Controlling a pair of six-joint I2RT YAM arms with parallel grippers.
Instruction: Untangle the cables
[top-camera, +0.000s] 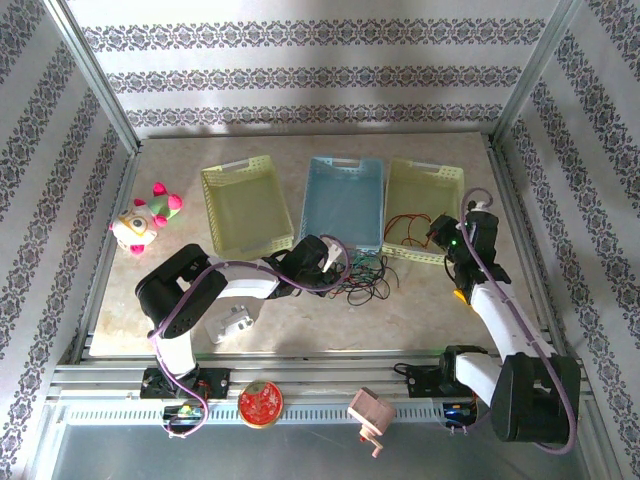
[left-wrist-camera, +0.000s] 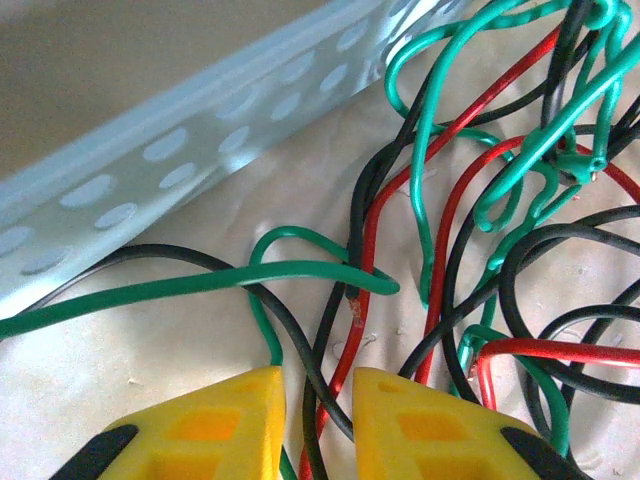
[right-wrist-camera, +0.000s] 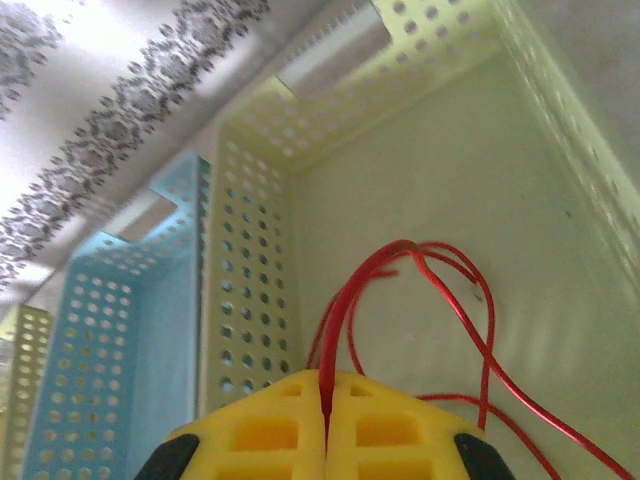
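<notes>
While the right gripper (right-wrist-camera: 325, 405) clamps a thin red wire (right-wrist-camera: 398, 246) over the perforated yellow-green plastic basket (right-wrist-camera: 250, 300), the left gripper (left-wrist-camera: 318, 420), jaws narrowly parted, straddles the red-green-black cable tangle (top-camera: 365, 275) on the table (top-camera: 420, 315); next, likely, one strand needs isolating.

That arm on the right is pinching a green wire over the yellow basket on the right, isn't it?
Not quite. The wire pinched in the right gripper is red, not green; the right wrist view shows it. It is over the right-hand yellow basket.
</notes>
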